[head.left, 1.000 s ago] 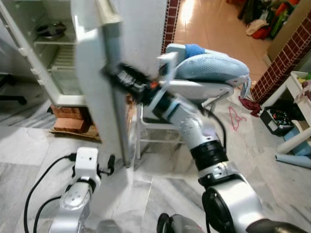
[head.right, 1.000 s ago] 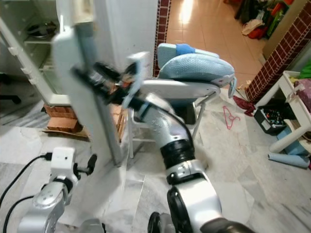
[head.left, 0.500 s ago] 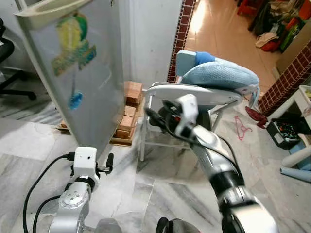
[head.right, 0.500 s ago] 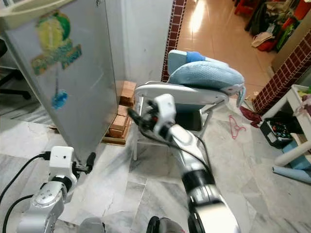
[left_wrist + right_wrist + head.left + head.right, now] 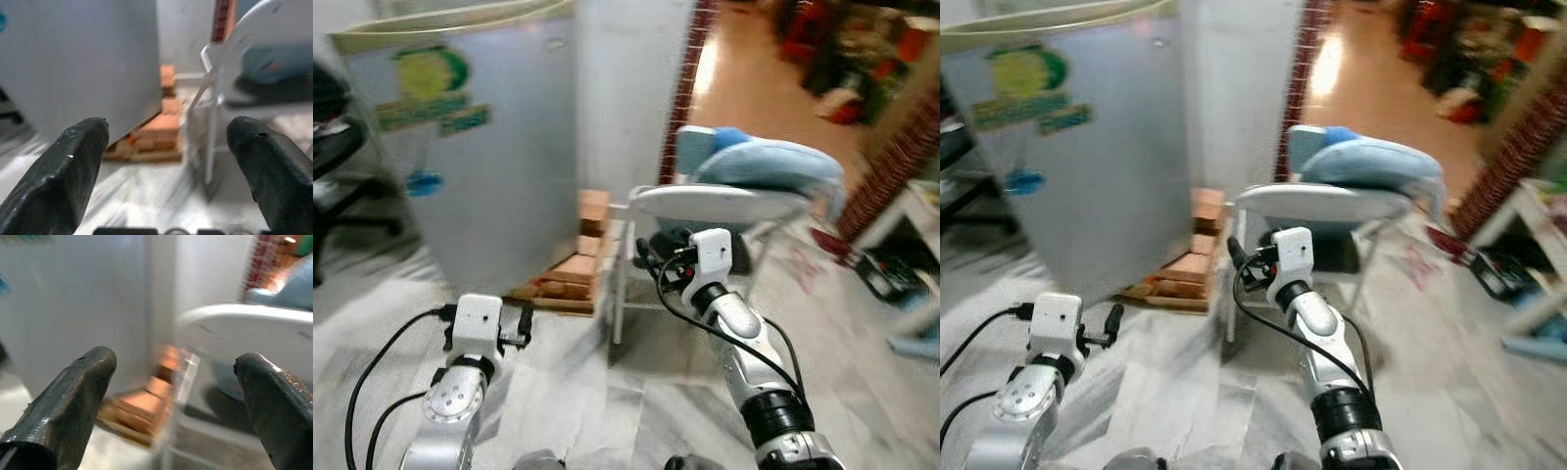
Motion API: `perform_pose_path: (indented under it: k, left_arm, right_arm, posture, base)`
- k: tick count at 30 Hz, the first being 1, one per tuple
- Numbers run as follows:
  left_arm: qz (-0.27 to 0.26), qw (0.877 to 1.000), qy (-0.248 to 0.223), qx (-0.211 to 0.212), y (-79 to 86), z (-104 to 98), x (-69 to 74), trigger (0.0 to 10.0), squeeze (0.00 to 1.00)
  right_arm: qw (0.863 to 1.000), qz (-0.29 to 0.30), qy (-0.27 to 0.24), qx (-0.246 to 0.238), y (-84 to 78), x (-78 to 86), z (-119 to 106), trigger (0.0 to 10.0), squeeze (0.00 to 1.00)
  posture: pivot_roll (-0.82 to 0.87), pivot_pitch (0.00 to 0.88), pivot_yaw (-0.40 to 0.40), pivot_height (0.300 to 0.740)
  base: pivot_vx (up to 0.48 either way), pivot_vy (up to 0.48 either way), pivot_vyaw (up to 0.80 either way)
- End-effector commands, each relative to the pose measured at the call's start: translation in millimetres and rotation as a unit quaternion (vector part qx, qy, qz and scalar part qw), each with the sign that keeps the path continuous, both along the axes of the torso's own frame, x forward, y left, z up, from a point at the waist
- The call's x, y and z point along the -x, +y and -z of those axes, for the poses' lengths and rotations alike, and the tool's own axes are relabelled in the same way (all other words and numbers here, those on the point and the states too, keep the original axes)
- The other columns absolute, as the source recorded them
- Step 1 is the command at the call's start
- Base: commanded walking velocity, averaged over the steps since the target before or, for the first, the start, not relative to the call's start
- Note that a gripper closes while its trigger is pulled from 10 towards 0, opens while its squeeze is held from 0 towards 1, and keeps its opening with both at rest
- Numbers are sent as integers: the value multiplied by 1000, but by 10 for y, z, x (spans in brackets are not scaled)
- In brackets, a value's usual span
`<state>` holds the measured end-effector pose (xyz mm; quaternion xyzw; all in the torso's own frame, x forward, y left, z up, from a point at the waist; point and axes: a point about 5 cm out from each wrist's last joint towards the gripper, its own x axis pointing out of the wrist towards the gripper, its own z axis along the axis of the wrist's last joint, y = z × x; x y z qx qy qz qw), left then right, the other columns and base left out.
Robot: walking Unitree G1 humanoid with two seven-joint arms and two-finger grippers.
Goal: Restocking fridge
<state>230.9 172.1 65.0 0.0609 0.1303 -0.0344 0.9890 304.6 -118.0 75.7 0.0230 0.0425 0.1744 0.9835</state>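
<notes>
Ahead of both tools stands the fridge [image 5: 480,147], its door shut and its stickered face towards us, raised on a stack of bricks [image 5: 578,264] at its foot. Beside it, just beyond our right tool [image 5: 646,257], is a white chair [image 5: 715,201] with a blue cushion [image 5: 769,166] on the seat. We hold our right tool [image 5: 171,396] up near the chair's edge, fingers spread wide and holding nothing. Our left tool [image 5: 166,147] sits lower, short of the bricks, likewise released and empty. No food or bottle for restocking is in sight, so we judge the loading finished or paused. To do this step well, we should confirm the door has sealed flush, keep both tools clear of the chair, and steady the blurred view before moving.
</notes>
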Motion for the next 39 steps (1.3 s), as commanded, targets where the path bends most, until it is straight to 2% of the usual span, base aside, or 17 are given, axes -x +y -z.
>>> perform_pose_path:
  k: [1, 16, 25, 29, 35, 39]
  left_arm:
    - [4, 1000, 1, 3, -14, 12, 12, 10000, 0]
    - [8, 999, -33, 15, -10, -56, -2, 10000, 0]
    - [20, 998, -62, 21, -2, -123, -6, 10000, 0]
    - [47, 995, -79, 42, -71, -209, -58, 10000, 0]
    - [71, 993, -83, 50, -115, -215, -94, 10000, 0]
    - [89, 991, -88, 38, -113, -225, -151, 10000, 0]
  right_arm:
    - [1000, 4, -14, 2, 9, -34, -81, 10000, 0]
    - [1000, 9, -10, 8, 13, -19, -64, 10000, 0]
    - [999, 25, -27, 9, -13, -14, -101, 10000, 0]
    - [997, 69, -33, 14, -195, 55, -90, 10000, 0]
    - [996, 83, -34, 17, -259, 85, -70, 10000, 0]
    - [992, 114, -43, 22, -306, 94, -67, 10000, 0]
  posture:
    - [162, 31, -56, 740]
    - [159, 36, -60, 740]
    - [152, 30, -39, 740]
    - [130, 6, -15, 740]
    - [123, 0, -9, 740]
    - [94, 0, 43, 740]
  base:
    - [0, 458, -488]
    - [0, 469, -65]
    - [0, 480, -556]
    - [0, 480, 0]
    - [0, 480, 0]
    - [0, 349, 0]
